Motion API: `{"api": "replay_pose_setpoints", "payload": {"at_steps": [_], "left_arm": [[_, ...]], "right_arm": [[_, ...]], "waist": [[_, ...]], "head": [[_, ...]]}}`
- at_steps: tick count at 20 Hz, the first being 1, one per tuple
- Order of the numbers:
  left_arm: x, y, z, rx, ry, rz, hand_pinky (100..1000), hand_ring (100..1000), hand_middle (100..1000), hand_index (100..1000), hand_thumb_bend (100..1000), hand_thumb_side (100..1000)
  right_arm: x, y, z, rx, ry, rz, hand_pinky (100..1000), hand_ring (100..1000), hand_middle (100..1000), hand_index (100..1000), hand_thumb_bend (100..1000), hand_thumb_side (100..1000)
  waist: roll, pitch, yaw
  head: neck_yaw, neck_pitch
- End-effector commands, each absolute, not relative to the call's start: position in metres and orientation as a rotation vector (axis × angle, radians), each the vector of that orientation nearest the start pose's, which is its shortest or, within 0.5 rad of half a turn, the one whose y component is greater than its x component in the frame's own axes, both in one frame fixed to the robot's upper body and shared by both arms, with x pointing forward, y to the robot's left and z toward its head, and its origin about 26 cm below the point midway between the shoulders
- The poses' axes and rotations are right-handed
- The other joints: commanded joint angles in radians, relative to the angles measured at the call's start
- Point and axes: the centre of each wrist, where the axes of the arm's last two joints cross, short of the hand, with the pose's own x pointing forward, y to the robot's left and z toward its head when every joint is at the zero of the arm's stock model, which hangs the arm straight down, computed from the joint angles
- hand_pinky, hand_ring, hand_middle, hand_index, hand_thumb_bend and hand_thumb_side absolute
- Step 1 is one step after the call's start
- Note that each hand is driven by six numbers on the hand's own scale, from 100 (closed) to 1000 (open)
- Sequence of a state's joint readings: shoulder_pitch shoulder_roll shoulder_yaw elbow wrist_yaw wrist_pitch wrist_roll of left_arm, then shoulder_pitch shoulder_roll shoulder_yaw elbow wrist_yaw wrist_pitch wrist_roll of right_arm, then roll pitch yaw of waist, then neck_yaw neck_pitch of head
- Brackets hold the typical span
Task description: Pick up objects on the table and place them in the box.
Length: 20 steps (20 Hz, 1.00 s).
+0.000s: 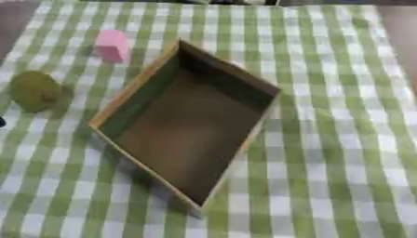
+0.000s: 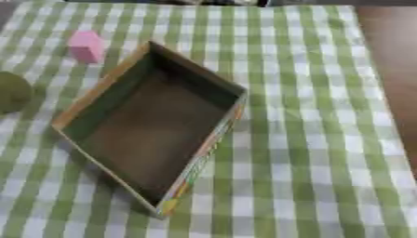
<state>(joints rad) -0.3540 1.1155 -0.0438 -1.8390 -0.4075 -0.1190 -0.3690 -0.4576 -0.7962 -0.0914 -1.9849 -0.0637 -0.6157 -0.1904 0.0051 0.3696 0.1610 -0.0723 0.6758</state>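
The box (image 1: 191, 123) could be nudged when the pink block (image 1: 112, 45) just beside it is grasped; only a dark tip of the left robot hand is seen, so its state cannot be told.

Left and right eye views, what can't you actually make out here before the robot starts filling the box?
- Olive-green round object: too blurred to identify; the right eye view's left edge cuts it.
- Pink block: surface detail blurred.
- Box: outer faces of its far walls hidden by the walls themselves; the inside looks empty.
- Right hand: in neither view; of the left hand only a dark tip shows at the left eye view's left edge.
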Motion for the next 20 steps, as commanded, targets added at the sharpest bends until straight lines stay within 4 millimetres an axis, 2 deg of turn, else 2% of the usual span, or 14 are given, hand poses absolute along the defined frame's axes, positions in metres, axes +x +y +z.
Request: {"api": "replay_pose_setpoints", "payload": {"at_steps": [1, 6, 7, 9, 15, 20], "left_arm": [[0.303, 0.37, 0.307, 1.06, -1.556, -1.64, 935, 880, 912, 956, 541, 605], [0.306, 0.369, 0.309, 1.044, -1.56, -1.64, 935, 880, 912, 956, 541, 605], [0.307, 0.369, 0.309, 1.044, -1.554, -1.64, 934, 885, 900, 940, 513, 436], [0.314, 0.37, 0.308, 1.045, -1.517, -1.636, 937, 891, 900, 937, 521, 392], [0.34, 0.374, 0.303, 1.052, -1.369, -1.627, 942, 897, 890, 930, 591, 360], [0.357, 0.389, 0.293, 1.062, -1.245, -1.578, 939, 891, 864, 927, 630, 357]], "right_arm": [[0.287, -0.323, 0.324, 0.401, 2.982, -0.767, 880, 489, 548, 830, 100, 419], [0.287, -0.323, 0.324, 0.399, 2.983, -0.768, 880, 489, 548, 830, 100, 419], [0.287, -0.322, 0.324, 0.396, 2.983, -0.768, 880, 487, 547, 831, 100, 422], [0.288, -0.32, 0.323, 0.384, 2.985, -0.77, 881, 488, 547, 831, 100, 425], [0.288, -0.32, 0.323, 0.376, 2.991, -0.774, 883, 491, 545, 831, 100, 438], [0.288, -0.32, 0.322, 0.374, 2.997, -0.773, 885, 492, 543, 832, 100, 450]], "waist": [[0.002, -0.018, -0.001], [0.002, -0.019, -0.001], [0.002, -0.019, -0.004], [0.003, -0.02, -0.01], [0.005, -0.018, -0.012], [0.006, -0.014, -0.014]], "head": [[0.0, -0.008], [-0.001, -0.008], [0.002, -0.005], [0.007, 0.001], [0.013, 0.001], [0.019, 0.001]]}}
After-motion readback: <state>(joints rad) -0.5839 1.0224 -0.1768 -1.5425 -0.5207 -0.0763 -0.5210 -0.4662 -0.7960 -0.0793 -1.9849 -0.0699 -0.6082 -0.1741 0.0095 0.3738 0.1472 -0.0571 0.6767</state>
